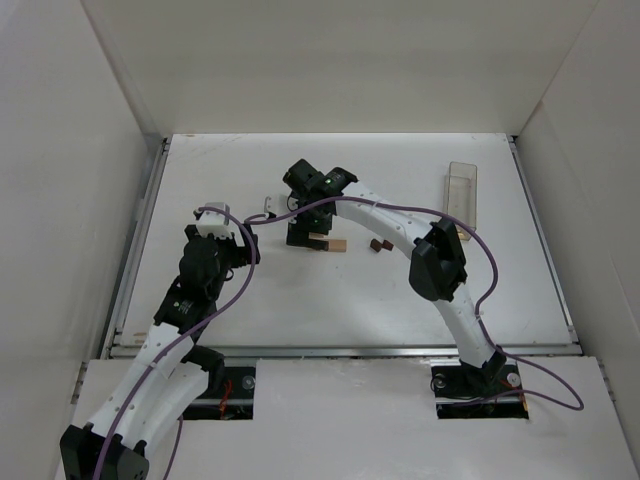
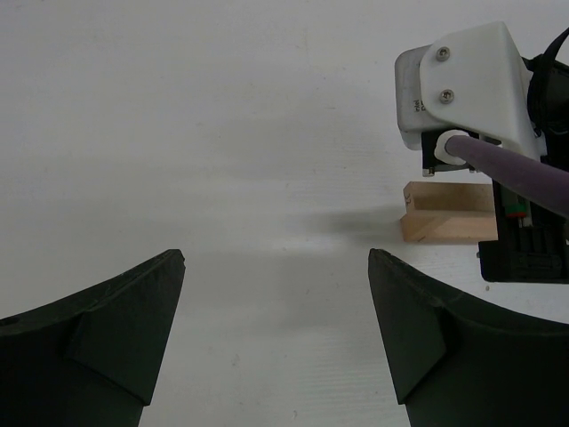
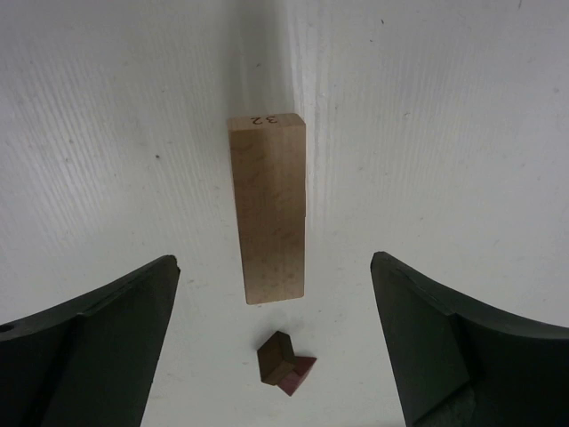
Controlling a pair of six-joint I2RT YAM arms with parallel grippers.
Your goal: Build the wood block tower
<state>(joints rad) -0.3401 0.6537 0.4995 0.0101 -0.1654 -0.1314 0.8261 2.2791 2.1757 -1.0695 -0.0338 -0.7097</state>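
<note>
Plainly, the tower is hardly begun: nothing on the worktop (image 1: pixel 300 310) can be seen stacked on anything else, so nearly the whole build looks to be left.

The clear plastic box (image 1: pixel 461 190) lies well off to the outer side of the right gripper (image 1: pixel 302 236) and has no part in the stacking.

The right gripper hangs over the middle of the worktop with its jaws spread wide and nothing between them. The left gripper (image 2: pixel 276 258) is just as spread and also empty. It is aimed at bare surface, with the right gripper's wrist ahead of it and to one side.

The tan bar (image 3: pixel 268 213) lies free under the right gripper, on the line midway between its fingers and running away from them. It touches neither finger. The number 32 is marked at its far end. From the left gripper the same bar shows low on the worktop, ahead and to the side.

A small dark reddish-brown piece (image 3: pixel 283 363) sits just short of the bar's near end, also centred between the right gripper's fingers and apart from the bar. One more dark piece lies beside it on the box side, loose. It is too small to tell its shape.

My judgement is that a base block has at most been set down, and every piece has yet to be lifted onto it.
</note>
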